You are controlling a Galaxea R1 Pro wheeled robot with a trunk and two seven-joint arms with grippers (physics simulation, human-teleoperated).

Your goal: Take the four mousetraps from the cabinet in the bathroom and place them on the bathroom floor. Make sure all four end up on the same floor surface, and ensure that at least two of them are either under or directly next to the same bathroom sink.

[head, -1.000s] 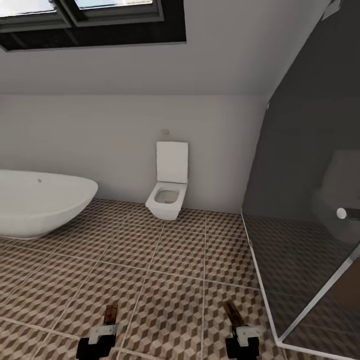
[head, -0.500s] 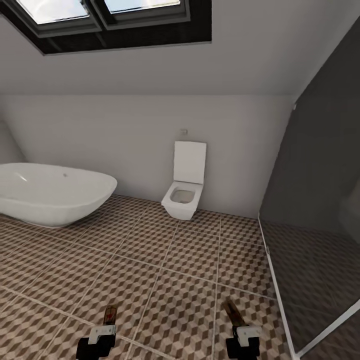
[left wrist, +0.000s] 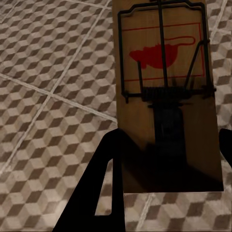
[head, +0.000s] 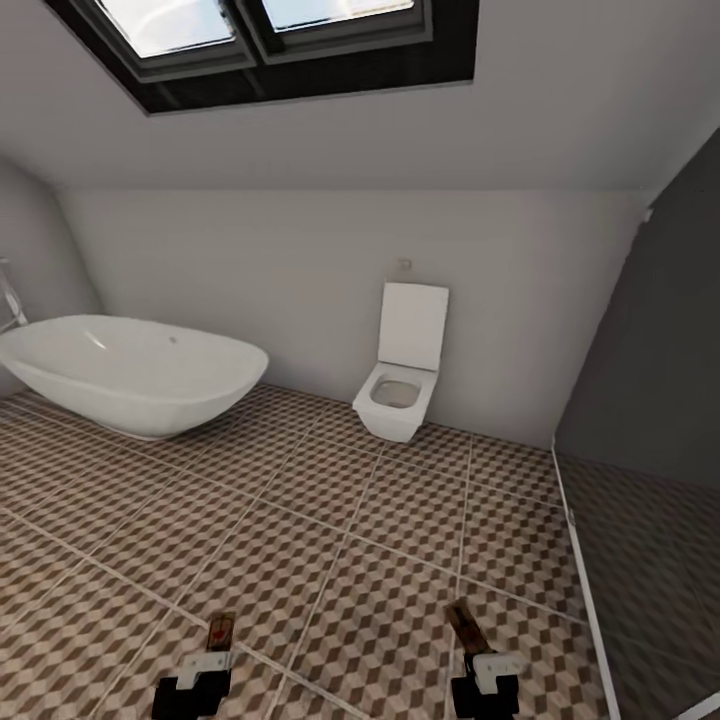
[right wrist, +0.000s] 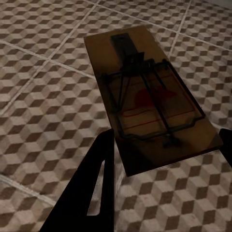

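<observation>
Left gripper (head: pixel 196 682) jaws clamp a mousetrap (left wrist: pixel 164 92) | right gripper (head: pixel 484 682) jaws clamp another trap (right wrist: pixel 147 96) | both above the floor (head: pixel 330 540), bathtub (head: pixel 130 372) far left | risk: dropped here, away from any sink, fails placement.

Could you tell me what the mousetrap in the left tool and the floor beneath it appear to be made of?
The mousetrap looks like a matte brown wooden board with faint grain, carrying dark metal wire. The floor looks like printed ceramic tile, judging by its pale grout lines.
</observation>
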